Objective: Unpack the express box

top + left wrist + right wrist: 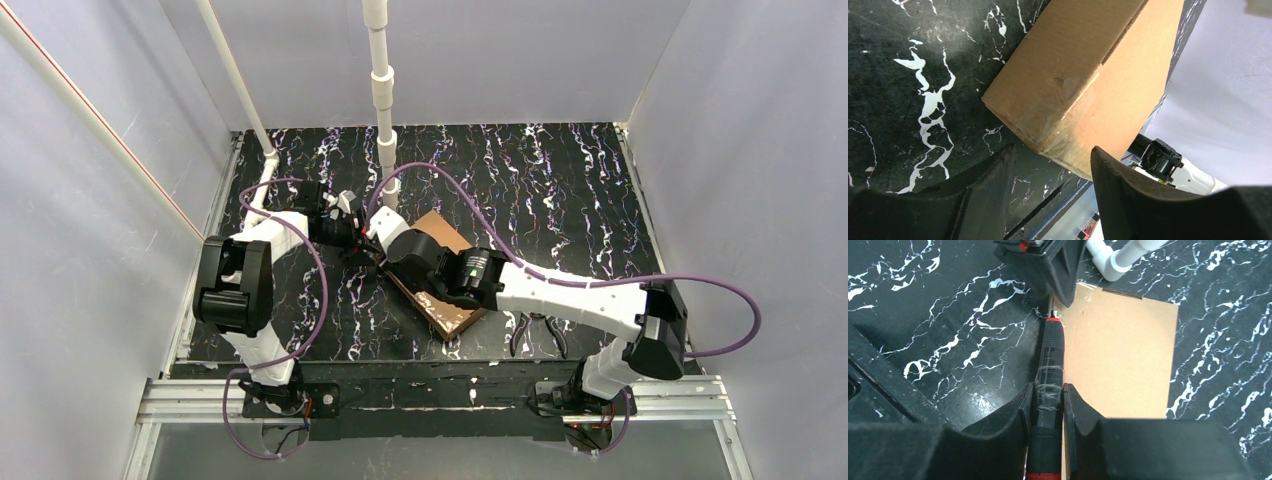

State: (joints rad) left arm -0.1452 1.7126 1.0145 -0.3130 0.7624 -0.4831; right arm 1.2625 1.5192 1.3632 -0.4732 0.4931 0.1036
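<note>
The unpacking looks to be at its start: the box (1123,355) lies flat on the table (938,340) with its lid shut, clear tape shows across the corner seen by the left wrist camera, and nothing is out of it. Left to do, as I judge it, is cutting the tape, lifting the lid and taking out whatever is inside. The right pincer (1048,390) is closed narrowly on a black-and-red tool (1052,352), a slim handle wrapped in a band of clear tape, with a thin metal tip pointing away from the fingers. The box lies just to the right of this pincer and ahead of it. The tool runs along the box's left edge, and its tip reaches the far corner, though whether it has entered the seam I cannot tell. The left pincer (1053,152) stands about half open and holds nothing. The taped corner of the box sits just beyond its fingertips (1105,170), roughly in line with the gap between them. From the right wrist view one of its fingers comes down at that same corner, beside the tool's tip, but I cannot tell whether it touches the cardboard.
</note>
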